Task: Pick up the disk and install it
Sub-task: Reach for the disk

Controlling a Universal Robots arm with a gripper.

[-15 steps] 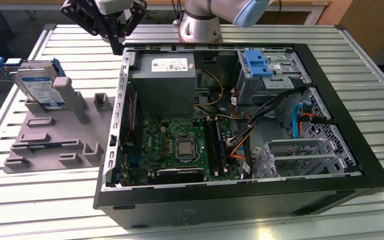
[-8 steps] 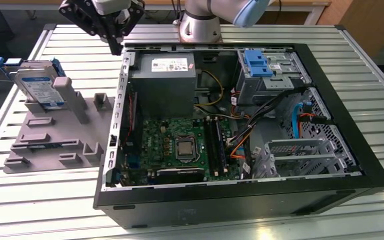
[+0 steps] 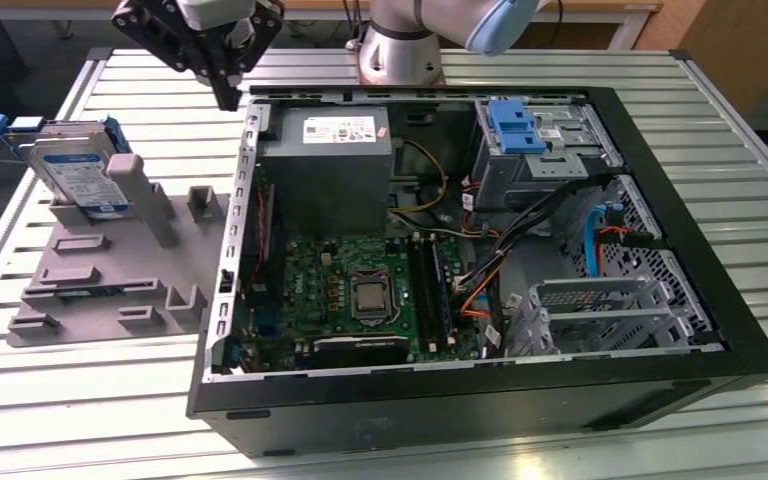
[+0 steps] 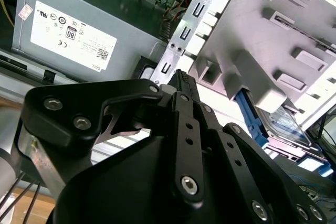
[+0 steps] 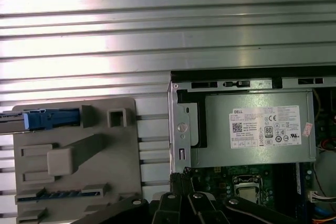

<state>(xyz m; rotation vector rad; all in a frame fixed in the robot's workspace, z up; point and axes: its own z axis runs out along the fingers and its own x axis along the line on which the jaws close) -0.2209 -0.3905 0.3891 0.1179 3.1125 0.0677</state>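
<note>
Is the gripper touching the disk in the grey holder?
Apart. The exterior view shows the gripper up by the computer case's corner and the disk leaning in the grey holder further to that view's left, a clear gap between them.

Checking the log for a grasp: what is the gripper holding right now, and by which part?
Nothing. The gripper hangs empty near the computer case; the disk stands in the grey fixture, apart from it.

Open computer case (image 3: pixel 491 400), grey fixture block (image 3: pixel 91 272)

Slatted metal tbl (image 3: pixel 77 400), wood panel (image 3: pixel 728 40) behind
</note>
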